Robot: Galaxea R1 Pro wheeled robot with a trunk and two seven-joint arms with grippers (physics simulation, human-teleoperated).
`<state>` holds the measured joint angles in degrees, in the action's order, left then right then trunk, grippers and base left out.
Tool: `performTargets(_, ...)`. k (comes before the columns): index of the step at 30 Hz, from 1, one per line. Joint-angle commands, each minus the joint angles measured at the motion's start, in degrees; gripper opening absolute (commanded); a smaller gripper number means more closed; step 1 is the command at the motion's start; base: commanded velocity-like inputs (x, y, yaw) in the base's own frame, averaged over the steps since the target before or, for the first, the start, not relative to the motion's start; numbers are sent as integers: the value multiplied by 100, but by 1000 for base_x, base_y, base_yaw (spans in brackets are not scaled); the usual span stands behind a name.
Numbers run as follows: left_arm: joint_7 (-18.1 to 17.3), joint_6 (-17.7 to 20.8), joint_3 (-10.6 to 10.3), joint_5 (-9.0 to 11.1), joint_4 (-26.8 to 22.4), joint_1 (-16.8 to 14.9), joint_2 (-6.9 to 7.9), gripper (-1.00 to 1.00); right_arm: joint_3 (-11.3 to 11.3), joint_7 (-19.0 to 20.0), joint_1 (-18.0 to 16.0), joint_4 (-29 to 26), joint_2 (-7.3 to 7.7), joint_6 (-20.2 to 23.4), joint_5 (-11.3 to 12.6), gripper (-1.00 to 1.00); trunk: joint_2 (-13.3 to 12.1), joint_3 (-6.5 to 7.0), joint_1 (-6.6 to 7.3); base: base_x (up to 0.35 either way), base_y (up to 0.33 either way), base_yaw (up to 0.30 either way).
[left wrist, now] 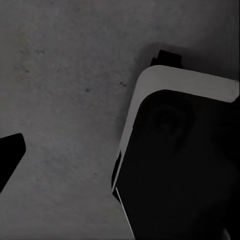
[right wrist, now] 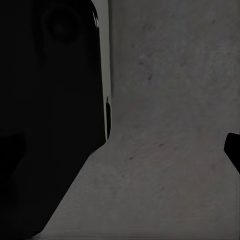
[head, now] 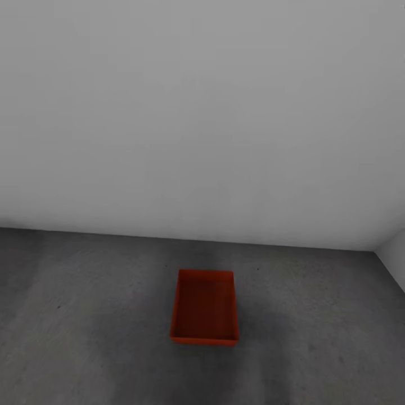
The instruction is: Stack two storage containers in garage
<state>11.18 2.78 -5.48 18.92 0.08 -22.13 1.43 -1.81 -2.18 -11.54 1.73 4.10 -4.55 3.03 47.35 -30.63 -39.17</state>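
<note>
Storage container — on floor

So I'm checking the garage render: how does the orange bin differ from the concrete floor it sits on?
The storage container is saturated orange-red; the floor is dark grey. The container has smooth, plain walls standing up around an open top; the floor is flat, rough and speckled. Both look dim, with a soft shadow around the container.
</note>
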Motion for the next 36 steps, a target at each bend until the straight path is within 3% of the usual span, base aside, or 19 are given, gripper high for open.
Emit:
performTargets(1,-60,20,-50,41,-1,23,7,100,-21,-5,34,19,-3,-63,31,100,4,5,-1,0,0,0)
performTargets(7,-182,-2,-50,34,-9,87,38,100,-21,28,189,18,-32,-110,31,100,4,61,-1,0,0,0)
performTargets(16,-187,-508,-58,16,-17,95,8,100,-21,34,213,19,-75,-117,31,100,4,144,-1,0,0,0)
performTargets(33,-194,-527,-42,35,-17,95,-63,100,-21,34,214,11,-72,-117,29,100,4,302,-1,0,0,0)
performTargets(36,-195,-512,-42,35,-12,95,-71,100,-21,34,214,11,-69,-117,30,100,-117,384,65,0,0,0)
